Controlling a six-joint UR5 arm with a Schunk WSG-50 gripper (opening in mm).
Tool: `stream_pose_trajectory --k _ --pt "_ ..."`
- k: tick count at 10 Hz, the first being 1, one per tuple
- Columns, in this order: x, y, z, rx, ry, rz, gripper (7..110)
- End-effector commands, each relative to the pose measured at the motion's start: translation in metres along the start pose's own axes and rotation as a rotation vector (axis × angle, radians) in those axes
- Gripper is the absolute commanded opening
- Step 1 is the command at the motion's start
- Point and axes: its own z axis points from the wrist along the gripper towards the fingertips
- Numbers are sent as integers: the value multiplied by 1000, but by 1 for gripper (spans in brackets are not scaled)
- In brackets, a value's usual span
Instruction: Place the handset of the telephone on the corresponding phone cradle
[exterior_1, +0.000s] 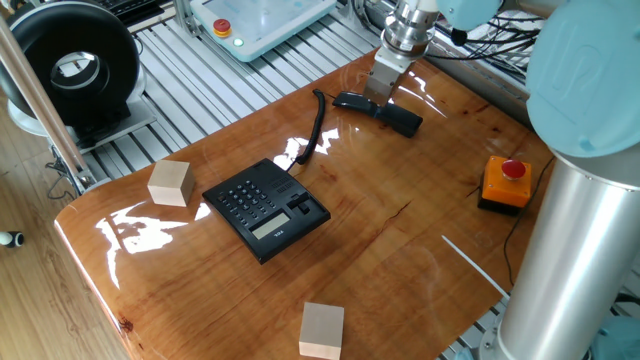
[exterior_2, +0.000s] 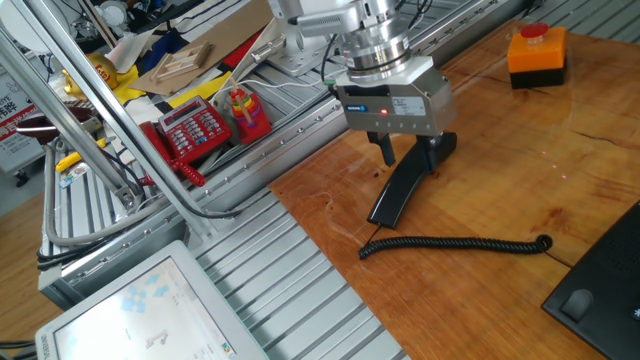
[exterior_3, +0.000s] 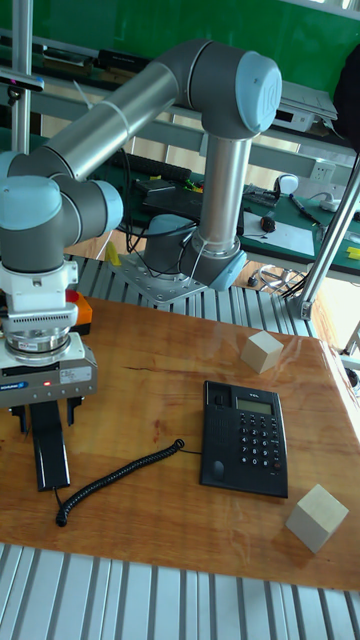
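Hovering over the handset (exterior_2: 403, 185) w/ my jaws spread wide, one finger (exterior_2: 388, 147) each side of it near its upper end, not gripping it as far as I can tell; whether the tips touch the plastic I can't say. My gripper (exterior_2: 410, 150) points straight down. Handset lies flat on the table (exterior_2: 520, 160), close to the edge by the metal slats, well apart from the phone base (exterior_3: 245, 437). Its coiled cord (exterior_2: 455, 243) runs loose across the wood from the handset's lower end toward the base. Cradle strip (exterior_3: 213, 435) on the base's side next to the keypad has nothing in it. In the other fixed view only a corner of the base shows at bottom right. Orange box w/ red button (exterior_1: 505, 182) sits off near the far edge, apart from both. Two pale wood blocks on the table: one (exterior_1: 170, 183) near the base's far side, other (exterior_1: 322, 330) by the table's near edge. Red calculator-like thing (exterior_2: 195, 128) lies on the slats beyond the table, off the wood altogether.
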Motion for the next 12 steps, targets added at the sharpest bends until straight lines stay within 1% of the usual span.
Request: stream_pose_trajectory --k 1,4,7,8,9,10,12 --pt "-1 -1 9 3 -21 8 66" --pt "9 -4 13 3 -21 0 66" --pt "7 -4 10 4 -28 8 66" --pt "9 -6 9 9 -20 24 66" --pt "10 -9 9 18 -15 27 66" --pt "10 -9 9 18 -15 27 66" --pt "7 -4 9 -3 -28 35 66"
